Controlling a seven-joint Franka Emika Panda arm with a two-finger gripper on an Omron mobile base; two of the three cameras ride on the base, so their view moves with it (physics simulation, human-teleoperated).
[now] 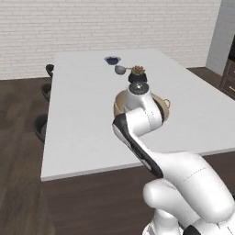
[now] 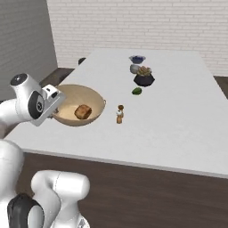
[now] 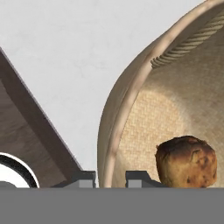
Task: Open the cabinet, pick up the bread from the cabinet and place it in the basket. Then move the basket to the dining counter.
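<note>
My claw (image 3: 110, 177) sat at the near rim of the basket (image 2: 91, 100), one fingertip outside the wall and one inside, so it was pinching the rim (the tips were cut off low in the hand view). The bread (image 2: 83, 111) lay inside on the woven bottom, just beside my inner finger. The basket was held in the air above the white dining surface (image 2: 178, 116), close to its near edge, with a small brown figure (image 2: 120, 114) just beside it and a dark potted plant (image 2: 144, 78), a green thing and two small bowls farther along.

I judged the step in hand to be lifting the basket by its rim. To do it well, I needed to keep my fingers closed on the rim and lift straight up without tilting the basket, which could tip the bread out.
</note>
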